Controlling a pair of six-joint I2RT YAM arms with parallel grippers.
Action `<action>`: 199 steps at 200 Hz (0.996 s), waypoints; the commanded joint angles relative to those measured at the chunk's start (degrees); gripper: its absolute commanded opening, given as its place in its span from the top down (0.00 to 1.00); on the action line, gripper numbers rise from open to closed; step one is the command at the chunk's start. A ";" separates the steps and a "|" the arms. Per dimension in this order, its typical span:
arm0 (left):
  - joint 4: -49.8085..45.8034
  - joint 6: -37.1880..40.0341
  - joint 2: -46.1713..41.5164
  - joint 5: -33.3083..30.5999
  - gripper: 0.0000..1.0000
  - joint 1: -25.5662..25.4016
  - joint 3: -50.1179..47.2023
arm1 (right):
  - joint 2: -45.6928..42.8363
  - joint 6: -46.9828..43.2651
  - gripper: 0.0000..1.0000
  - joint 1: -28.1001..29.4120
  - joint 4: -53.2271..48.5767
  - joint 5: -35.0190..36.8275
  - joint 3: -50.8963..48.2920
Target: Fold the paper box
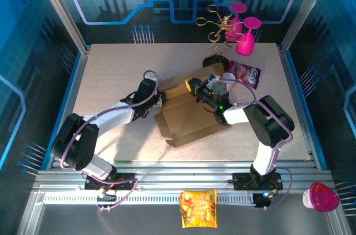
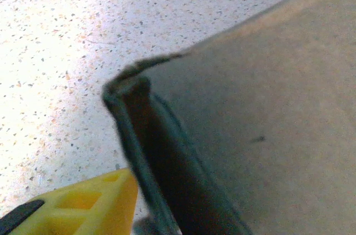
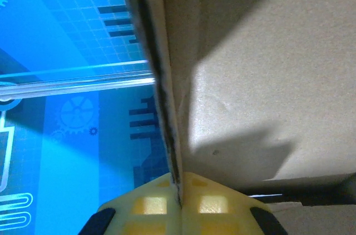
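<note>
**A:** Where is the paper box [image 1: 186, 118]?

**B:** Near the middle of the bench [image 1: 111, 74], between the two arms. It is brown cardboard, mostly lying flat, with a flap [image 1: 214, 72] on its far side raised.

**A:** What is the right gripper [image 1: 196, 86] doing?

**B:** It is closed on the box's far part. The right wrist camera shows its two yellow fingers [image 3: 150, 204] pressed together with a thin cardboard edge pinched between them. The sheet rises straight up from the pinch.

**A:** And the left gripper [image 1: 159, 100]?

**B:** It is at the box's left edge. The left wrist camera shows one yellow finger [image 2: 89, 204] low in the corner, just beside a folded cardboard corner that stands up off the speckled surface. It is not clamped on the cardboard, though I can't tell whether it is closing.

**A:** Is anything else around?

**B:** A purple snack bag [image 1: 245, 74] lies near the box's far right corner. Pink glasses [image 1: 243, 29] stand at the far edge. A yellow snack bag [image 1: 198, 208] lies down in front, between the arm bases.
</note>
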 commanded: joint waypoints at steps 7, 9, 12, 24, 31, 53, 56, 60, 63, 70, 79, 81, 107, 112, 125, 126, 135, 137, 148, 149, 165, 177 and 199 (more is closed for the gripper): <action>-3.80 -4.91 2.73 -7.59 0.59 -1.19 3.64 | -0.61 0.67 1.00 1.03 -0.05 1.44 -0.14; -4.12 -5.16 2.96 -7.90 0.60 -1.24 3.91 | -0.62 0.70 1.00 1.09 -0.17 1.49 -0.14; -4.62 -5.55 3.38 -8.31 0.61 -1.32 4.26 | -0.64 0.73 1.00 1.11 -0.32 1.46 -0.06; -6.67 -7.06 4.96 -10.30 0.73 -1.75 5.77 | -0.79 0.74 1.00 1.13 -0.47 1.62 0.11; -7.39 -7.70 5.68 -11.07 0.81 -2.07 6.31 | -0.75 0.91 1.00 1.11 -0.60 1.67 0.29; -8.65 -9.86 6.99 -13.46 1.00 -2.94 7.22 | -0.85 1.02 1.00 1.09 -0.85 1.75 0.46; -8.62 -10.12 7.14 -13.72 1.00 -3.01 7.25 | -0.93 0.99 1.00 1.03 -0.94 1.73 0.48; -8.63 -10.38 7.39 -13.76 1.00 -3.16 7.28 | -0.97 1.00 1.00 1.02 -0.99 1.73 0.56; -8.73 -10.64 7.52 -13.73 1.00 -3.24 7.30 | -0.92 1.02 1.00 1.02 -1.07 1.69 0.62; -8.88 -11.17 7.91 -13.84 0.98 -3.36 7.26 | -1.05 1.10 1.00 0.98 -1.07 1.64 0.65; -9.15 -11.86 8.37 -13.85 0.93 -3.41 7.24 | -1.10 1.19 1.00 0.93 -1.24 1.50 0.73; -9.26 -11.97 8.48 -13.88 0.92 -3.44 7.25 | -1.09 1.20 1.00 0.85 -1.28 1.51 0.74; -9.28 -13.53 9.39 -14.51 0.74 -3.54 6.91 | -1.37 1.20 1.00 0.56 -1.90 1.10 1.03; -9.11 -13.59 9.55 -14.39 0.72 -3.52 6.88 | -1.36 1.18 1.00 0.50 -2.00 1.10 1.09; -9.09 -13.74 10.20 -14.36 0.70 -3.53 7.12 | -1.42 1.26 1.00 0.41 -2.30 0.99 1.28; -9.07 -13.86 10.24 -14.34 0.70 -3.53 7.14 | -1.46 1.28 1.00 0.41 -2.31 0.99 1.28; -9.22 -14.12 10.77 -14.27 0.70 -3.53 7.46 | -1.39 1.27 1.00 0.41 -2.40 0.98 1.35; -9.23 -14.14 10.97 -14.25 0.70 -3.54 7.57 | -1.41 1.28 1.00 0.41 -2.40 0.98 1.36; -9.57 -14.50 11.82 -14.15 0.69 -3.54 8.18 | -1.36 1.37 1.00 0.41 -2.56 0.94 1.56; -9.58 -14.50 11.88 -14.11 0.69 -3.54 8.25 | -1.34 1.33 1.00 0.45 -2.57 0.96 1.54; -10.47 -14.91 13.18 -14.26 0.70 -3.54 9.24 | -1.28 1.55 1.00 0.35 -2.54 1.04 1.69; -11.36 -15.37 14.06 -14.71 0.72 -3.54 10.02 | -1.25 1.62 1.00 0.33 -2.66 1.06 1.88; -13.02 -16.66 15.36 -15.63 0.87 -3.54 11.11 | -1.29 1.73 1.00 0.23 -3.02 0.98 2.41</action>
